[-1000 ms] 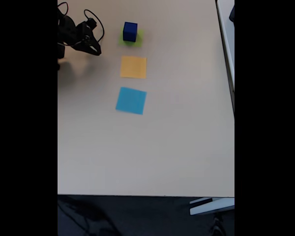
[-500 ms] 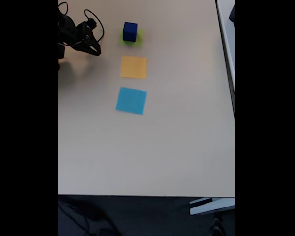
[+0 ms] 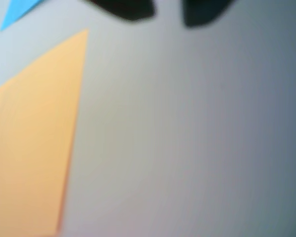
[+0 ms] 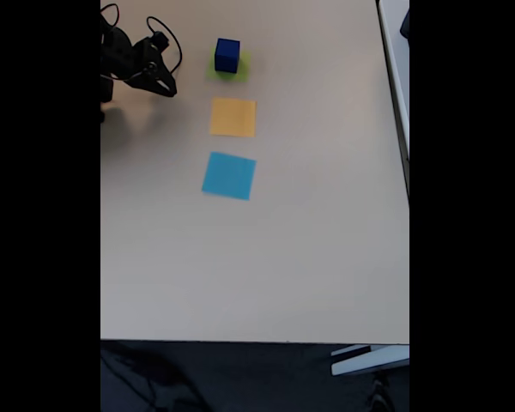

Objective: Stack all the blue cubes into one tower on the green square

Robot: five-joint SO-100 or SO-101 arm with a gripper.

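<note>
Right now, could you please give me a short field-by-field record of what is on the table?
table: pale surface
green square: top of the column in the fixed view
blue cube: sits on the green square
orange square: bare, below the green one
light-blue square: bare, lowest
gripper: left of the cube, apart from it, holding nothing visible

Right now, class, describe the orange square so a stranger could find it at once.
In the fixed view, three paper squares run down the beige table. The orange square is the middle one, between the green square carrying a blue cube and the light-blue square.
</note>
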